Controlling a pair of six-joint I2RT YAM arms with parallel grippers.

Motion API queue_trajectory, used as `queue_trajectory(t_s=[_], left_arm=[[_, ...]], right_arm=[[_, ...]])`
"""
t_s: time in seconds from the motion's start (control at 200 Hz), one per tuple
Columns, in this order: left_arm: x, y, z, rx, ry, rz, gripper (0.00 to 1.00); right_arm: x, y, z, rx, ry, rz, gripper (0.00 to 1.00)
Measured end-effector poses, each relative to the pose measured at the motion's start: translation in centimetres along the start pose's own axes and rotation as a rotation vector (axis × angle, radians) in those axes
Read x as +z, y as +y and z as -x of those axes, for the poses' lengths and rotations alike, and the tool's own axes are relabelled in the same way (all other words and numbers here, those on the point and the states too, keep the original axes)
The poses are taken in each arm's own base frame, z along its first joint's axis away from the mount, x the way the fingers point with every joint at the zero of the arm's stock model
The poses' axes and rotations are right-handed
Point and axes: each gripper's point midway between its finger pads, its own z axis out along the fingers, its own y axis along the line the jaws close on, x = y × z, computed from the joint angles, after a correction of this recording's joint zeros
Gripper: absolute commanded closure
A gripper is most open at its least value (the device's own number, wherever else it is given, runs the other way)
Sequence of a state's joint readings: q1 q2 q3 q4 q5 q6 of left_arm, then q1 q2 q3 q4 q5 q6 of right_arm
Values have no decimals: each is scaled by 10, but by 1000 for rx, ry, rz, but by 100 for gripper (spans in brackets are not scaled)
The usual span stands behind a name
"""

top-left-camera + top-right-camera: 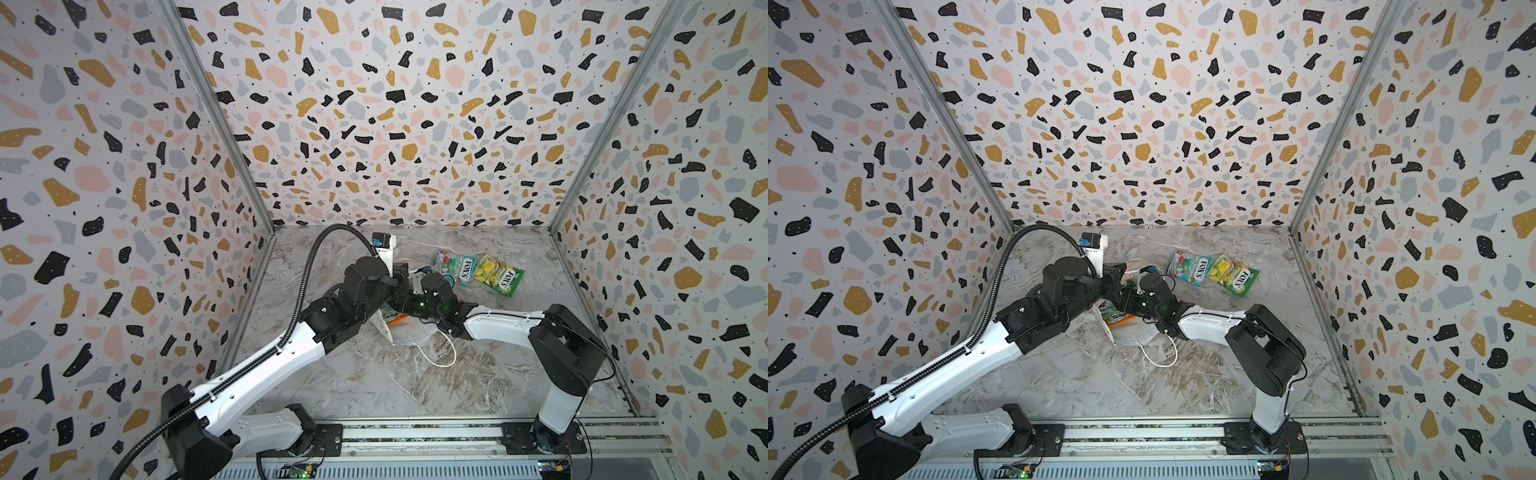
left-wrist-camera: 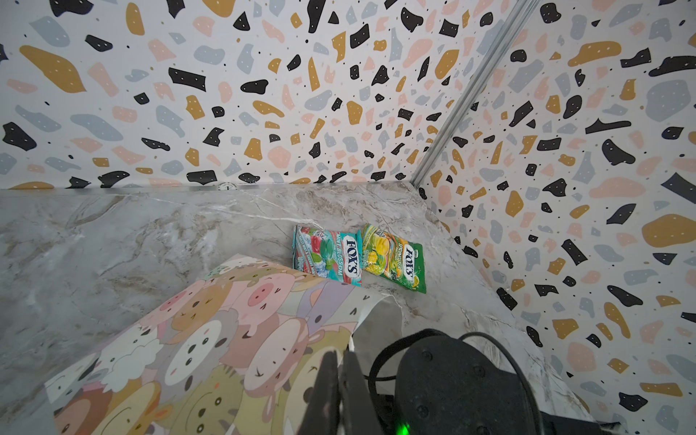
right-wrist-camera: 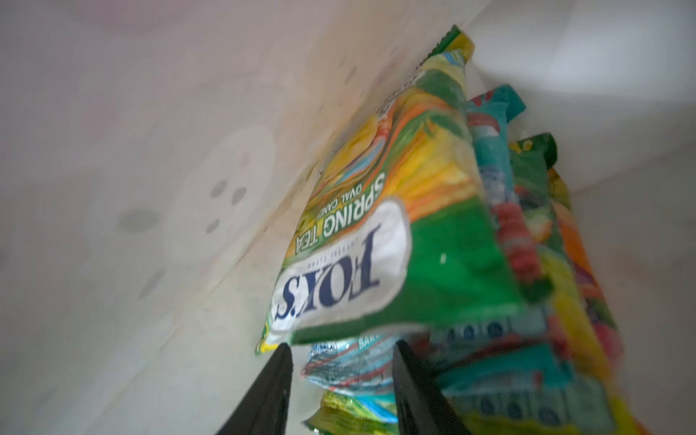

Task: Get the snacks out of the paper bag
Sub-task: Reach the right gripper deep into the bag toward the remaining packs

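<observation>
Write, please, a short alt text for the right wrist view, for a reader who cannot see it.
Inside the white paper bag, the right gripper points with open jaws at the near edge of a stack of FOX'S snack packets. A green-yellow Spring Tea packet lies against the bag wall; a teal packet and others sit behind it, blurred.

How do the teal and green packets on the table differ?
The teal packet reads Mint Blossom; the green packet reads Spring Tea. The teal packet lies nearer the paper bag, the green packet nearer the side wall. Both FOX'S, flat on the table, outside the bag.
</observation>
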State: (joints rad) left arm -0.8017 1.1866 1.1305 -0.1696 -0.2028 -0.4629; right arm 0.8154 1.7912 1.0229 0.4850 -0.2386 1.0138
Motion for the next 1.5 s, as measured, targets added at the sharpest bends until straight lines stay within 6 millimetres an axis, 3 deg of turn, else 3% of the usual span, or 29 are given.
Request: queue_trajectory(t_s=[0.325,0.576,0.921,1.131,1.497], left_arm=[[-1,0,-4,11,20,-5,100],[-1,-1,-8,12,34,-10,100],[-1,3,-7,12,26,9,100],[2,13,-8,1,2,59,100],[4,31,-3,-54,-68,154,100]], right_arm=[[1,10,7,34,-25,50,45],[11,-8,7,99,-37,20,48],[21,-15,10,81,-32,-3,100],[15,-13,8,24,-27,-11,100],[-26,14,4,-116,-5,-7,100]])
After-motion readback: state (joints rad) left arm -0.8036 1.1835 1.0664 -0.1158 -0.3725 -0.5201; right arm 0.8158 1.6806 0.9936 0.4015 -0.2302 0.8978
